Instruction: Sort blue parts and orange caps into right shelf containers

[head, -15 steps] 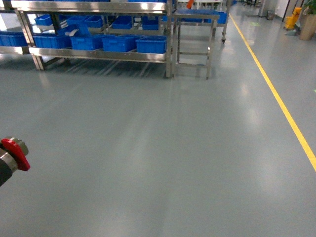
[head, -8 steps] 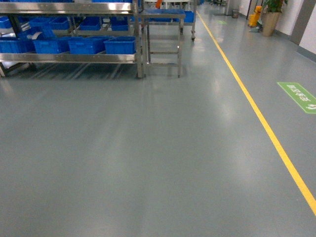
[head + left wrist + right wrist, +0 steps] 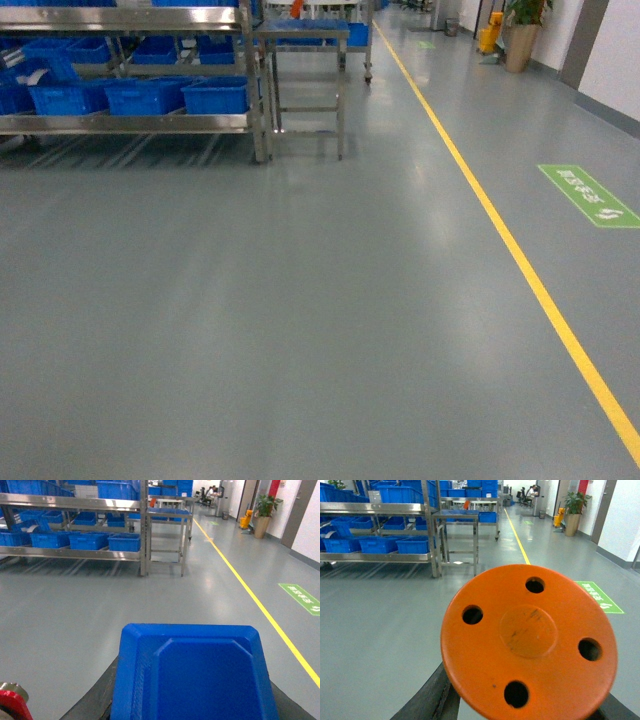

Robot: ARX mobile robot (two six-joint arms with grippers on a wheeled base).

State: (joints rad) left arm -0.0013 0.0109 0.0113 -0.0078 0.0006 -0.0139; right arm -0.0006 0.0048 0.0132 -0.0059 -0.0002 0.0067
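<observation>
A blue part point(image 3: 192, 675), a moulded tray-like piece, fills the lower left wrist view, and my left gripper point(image 3: 192, 707) is shut on it with dark fingers point(image 3: 97, 700) showing at its sides. The right wrist view is filled by a round orange cap point(image 3: 527, 640) with holes through it. My right gripper point(image 3: 525, 707) is shut on the cap. Both are carried above the grey floor. Bright-blue crates point(image 3: 215, 97) stand on a steel shelf point(image 3: 130, 123) far ahead at the left, and the same crates point(image 3: 124, 542) point(image 3: 415, 545) show in both wrist views. Neither gripper appears in the head view.
A small steel table point(image 3: 305, 70) stands right of the shelf. A yellow floor line point(image 3: 500, 230) runs away on the right, with a green floor sign point(image 3: 590, 195) beyond it. A potted plant point(image 3: 520, 35) and a yellow bucket point(image 3: 488, 38) stand by the far wall.
The head view has swung right: the shelf and table slid left in the picture, and the green sign came into view. The red-ringed arm piece at the left edge has left the view.
</observation>
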